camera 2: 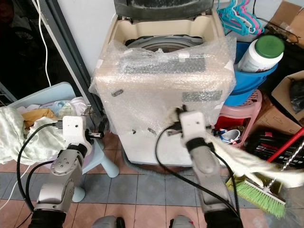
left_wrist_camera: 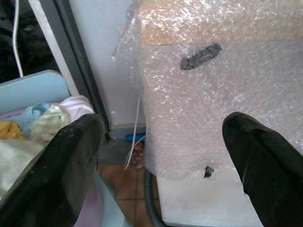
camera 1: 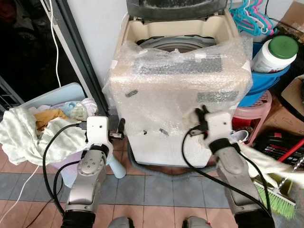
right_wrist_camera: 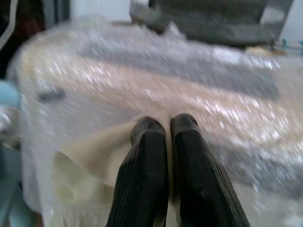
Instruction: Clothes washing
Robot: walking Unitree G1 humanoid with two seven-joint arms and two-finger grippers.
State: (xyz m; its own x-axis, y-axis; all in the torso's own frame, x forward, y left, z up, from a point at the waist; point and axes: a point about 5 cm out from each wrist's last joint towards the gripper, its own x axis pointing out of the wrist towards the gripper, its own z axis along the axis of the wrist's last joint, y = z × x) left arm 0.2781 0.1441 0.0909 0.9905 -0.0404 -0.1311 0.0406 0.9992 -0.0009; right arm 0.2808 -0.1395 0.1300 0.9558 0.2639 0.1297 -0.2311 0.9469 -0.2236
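A beige top-loading washing machine [camera 1: 180, 80] wrapped in bubble wrap stands straight ahead, its lid up and its drum [camera 1: 175, 42] open. My right gripper [right_wrist_camera: 166, 124] is raised against the machine's front, shut on a cream cloth [right_wrist_camera: 94, 156]. That cloth [camera 2: 247, 164] trails in a blur down to the right past my right arm. My left gripper [left_wrist_camera: 161, 122] is open and holds nothing, low beside the machine's left front corner. A lilac laundry basket [camera 1: 52, 95] at my left holds a heap of clothes [camera 1: 28, 133].
Blue basins with a white green-capped bottle [camera 1: 275, 52] sit on a pink stool [camera 1: 251, 114] right of the machine. Hangers [camera 1: 251, 16] hang behind. A green broom [camera 1: 273, 199] lies at right. A light blue stool [camera 1: 116, 168] stands under the basket. A dark doorway is at left.
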